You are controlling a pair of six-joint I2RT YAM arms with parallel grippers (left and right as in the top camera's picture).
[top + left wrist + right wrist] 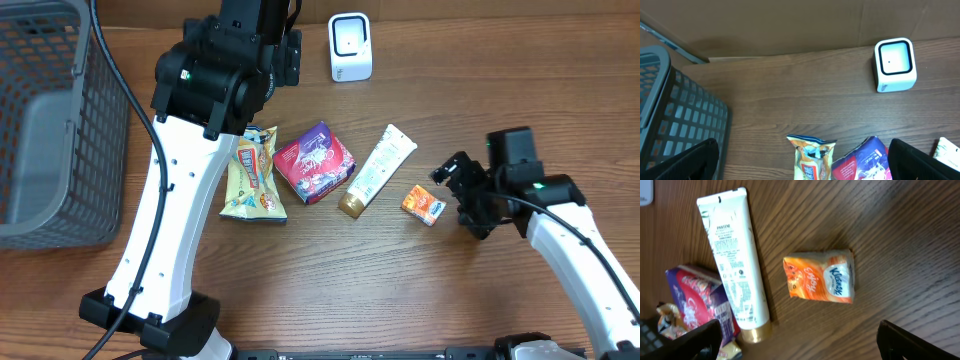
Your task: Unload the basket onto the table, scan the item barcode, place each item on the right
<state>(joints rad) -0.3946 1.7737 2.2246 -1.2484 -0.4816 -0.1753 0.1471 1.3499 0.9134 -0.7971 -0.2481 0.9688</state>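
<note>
We see both grippers spread wide, holding nothing. The right gripper hovers just beside the orange tissue pack (Kleenex label up), which lies on the table right of the shampoo tube. The left gripper hangs over the snack bag, the scanner standing beyond.

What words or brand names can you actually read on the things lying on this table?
"PANTENE": on the white tube; its fine print below is too small to read.
"Kleenex": on the orange tissue pack.
Purple box: lettering too blurred to read.
Snack bag: print too small to read.
White scanner: print too small to read.
</note>
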